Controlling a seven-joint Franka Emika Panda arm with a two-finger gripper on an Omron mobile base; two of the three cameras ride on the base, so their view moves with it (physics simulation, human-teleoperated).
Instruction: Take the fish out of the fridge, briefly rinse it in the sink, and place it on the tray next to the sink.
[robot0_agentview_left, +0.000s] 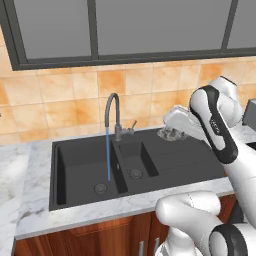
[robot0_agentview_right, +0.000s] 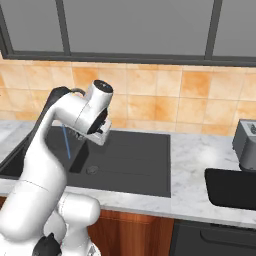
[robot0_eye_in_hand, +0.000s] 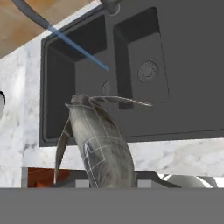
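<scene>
Fish (robot0_eye_in_hand: 103, 144) sits in my gripper (robot0_agentview_left: 172, 134), jaws drawn narrow and clamped on its body — the hand view has it rising from the bottom edge, mottled grey-silver, with thin fins splayed to either side and its far end pointing toward the sink (robot0_agentview_left: 80, 195). From the left base view I see the fish as a small grey lump at the end of the hand, held above the flat right-hand part of the sink, just right of the tap (robot0_agentview_left: 113, 112). In the right base view the hand (robot0_agentview_right: 95, 127) hangs over the sink's far-left area, but the fish itself is too hidden behind the wrist for me to pick out.

Water (robot0_agentview_left: 108, 155) runs from the tap in a thin blue stream — it falls straight into the large left basin, next to the drain (robot0_agentview_left: 100, 188). The fish is apart from that stream, to its right. The smaller basin lies between the stream and the flat part, with its own drain (robot0_agentview_left: 136, 173).

Marble counter (robot0_agentview_left: 30, 200) surrounds the sink. On the right base view a black tray (robot0_agentview_right: 232, 187) lies on the counter well to the right of the sink, with a grey appliance (robot0_agentview_right: 246, 144) just behind it. Orange tiles (robot0_agentview_left: 60, 100) back the counter below a dark-framed window (robot0_agentview_left: 150, 25).
</scene>
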